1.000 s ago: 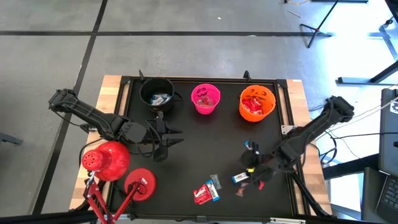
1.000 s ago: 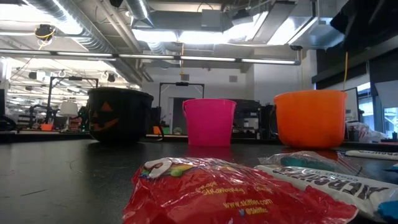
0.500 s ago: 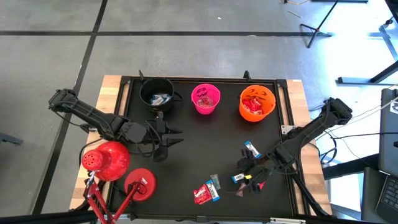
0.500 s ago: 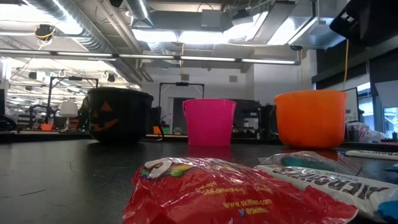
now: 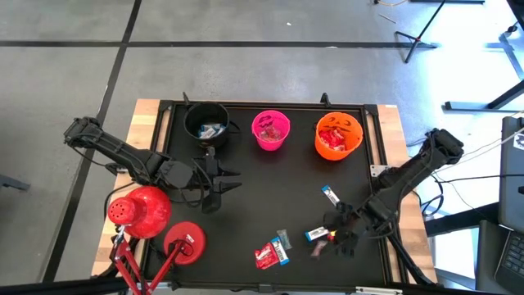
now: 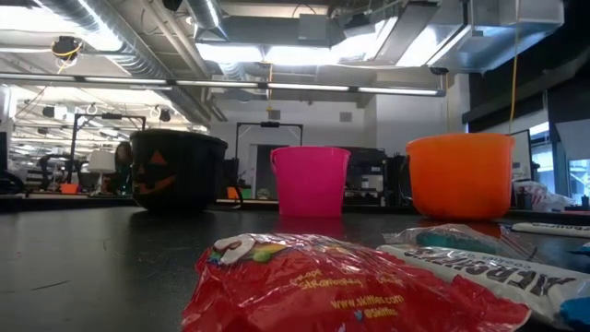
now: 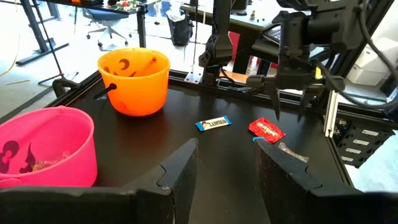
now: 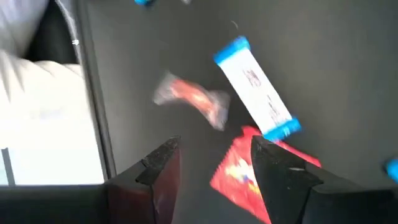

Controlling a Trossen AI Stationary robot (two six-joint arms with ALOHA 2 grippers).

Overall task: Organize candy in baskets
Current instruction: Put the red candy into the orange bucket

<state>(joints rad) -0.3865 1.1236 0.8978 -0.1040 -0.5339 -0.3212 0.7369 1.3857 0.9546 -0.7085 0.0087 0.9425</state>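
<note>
Three baskets stand along the table's far edge: black [image 5: 206, 123], pink [image 5: 272, 129] and orange [image 5: 338, 136], each with candy inside. Loose candy lies near the front right: a blue-and-white bar [image 5: 330, 195], a second one [image 5: 315, 235], and a red and grey cluster [image 5: 272, 252]. My right gripper [image 5: 337, 238] hangs open over this patch, fingers pointing down. In its wrist view a red sweet [image 8: 245, 168] lies on the table below the gap between the fingers, beside a blue-and-white bar [image 8: 255, 93] and a small red sweet [image 8: 193, 99]. My left gripper [image 5: 232, 180] waits open at mid-left.
A red desk lamp with a dome-shaped head and a round base stands at the near left corner. The black mat has a raised frame [image 5: 381, 176] along its right side. In the low view a red wrapper [image 6: 350, 286] lies close in front of the camera.
My right gripper has moved a little toward the table's near edge and sunk slightly. It has also tipped to point more steeply down and rolled at the wrist. The blue-and-white bar behind it now shows in full. Its fingers have stayed open.
</note>
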